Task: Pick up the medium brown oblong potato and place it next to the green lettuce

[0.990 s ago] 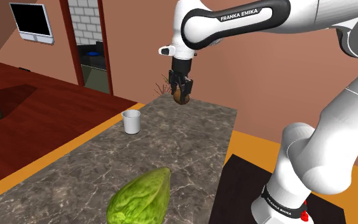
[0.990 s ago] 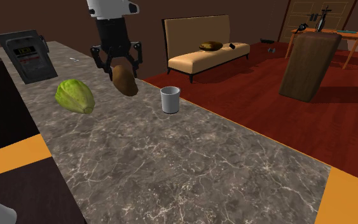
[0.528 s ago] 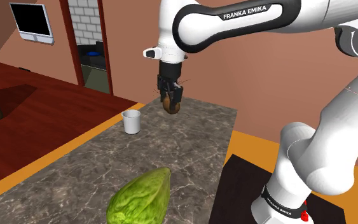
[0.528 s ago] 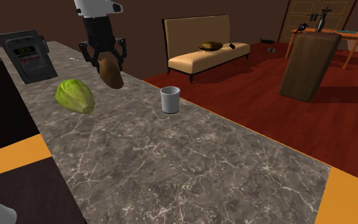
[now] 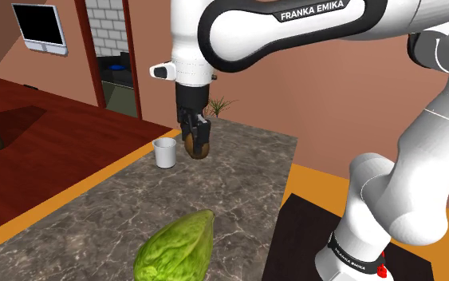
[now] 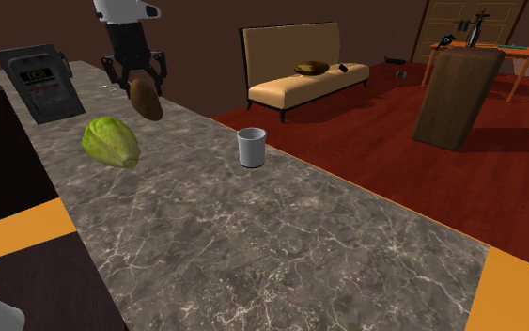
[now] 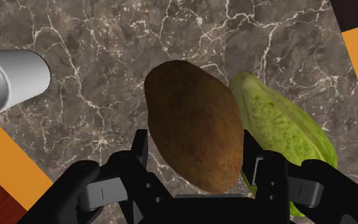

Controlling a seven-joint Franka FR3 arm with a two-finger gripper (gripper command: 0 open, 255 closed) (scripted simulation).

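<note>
The all-black two-finger claw (image 5: pixel 194 142) pinches the brown oblong potato (image 7: pixel 193 130), with one finger pressed against each long flank. The grip sits on the upper part of the potato, so most of its length projects beyond the fingertips. This leaves the lower end free to meet the surface first on release. The potato hangs in the air above the grey marble-patterned surface (image 5: pixel 238 184) and touches nothing but the claw. In the shoulder view the pale green leafy lettuce (image 5: pixel 176 247) lies on the surface at 6 o'clock of the potato, well apart from it. The white cylindrical cup (image 5: pixel 165 152) stands at 9 o'clock of the potato, near it in the picture. In the second exterior view the potato hangs at about 1 o'clock of the lettuce, and the cup stands at about 3 o'clock of the lettuce, well apart. In the wrist view the lettuce shows just past one flank of the potato, and bare surface lies between lettuce and cup. Judgement: the pick is complete and the carry is in progress. The height serves to clear the cup and the lettuce. The placement calls for a descent onto bare surface just beside the lettuce, without contact. An oblong body may roll once released.
</note>
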